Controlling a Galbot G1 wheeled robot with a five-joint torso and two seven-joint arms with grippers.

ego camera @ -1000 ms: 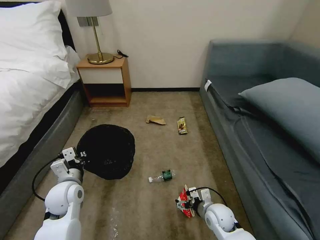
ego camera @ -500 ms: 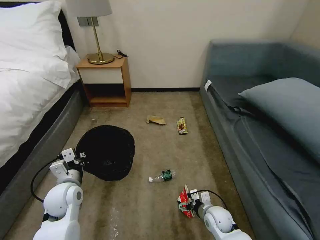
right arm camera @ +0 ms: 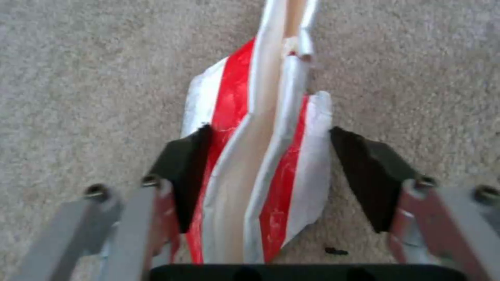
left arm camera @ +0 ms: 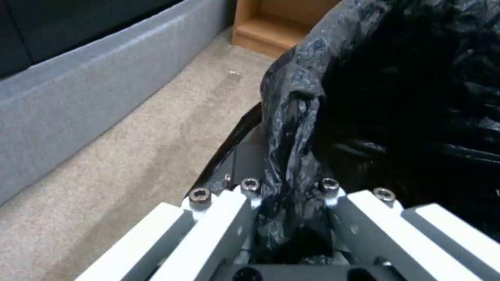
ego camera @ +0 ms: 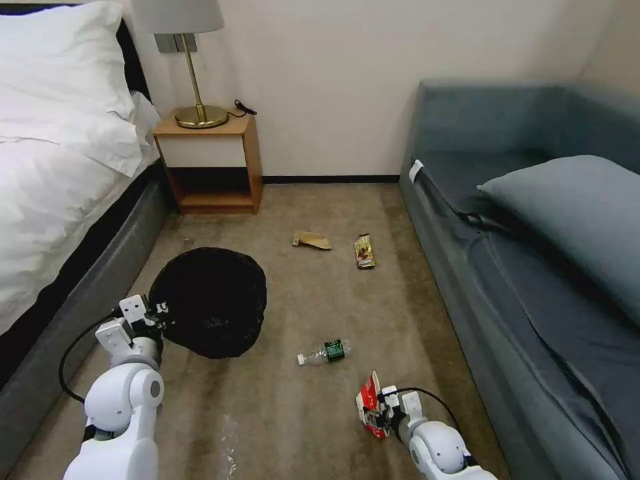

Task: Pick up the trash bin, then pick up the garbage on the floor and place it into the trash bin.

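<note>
Trash bin (ego camera: pixel 208 301): at your left gripper (ego camera: pixel 155 315), clenched on the bag-covered rim; black liner hides the white wall. In the left wrist view, the bag (left arm camera: pixel 291 156) bunches between the jaws.

Red-and-white wrapper (ego camera: pixel 369 403): on edge in your closing right gripper (ego camera: pixel 375 412), not yet held; the pads (right arm camera: pixel 182 171) flank it, contact on the far pad hard to confirm.

Floor (ego camera: pixel 320 413): bottle (ego camera: pixel 324 352), snack wrapper (ego camera: pixel 364 251), paper scrap (ego camera: pixel 311 240) lie loose.
</note>
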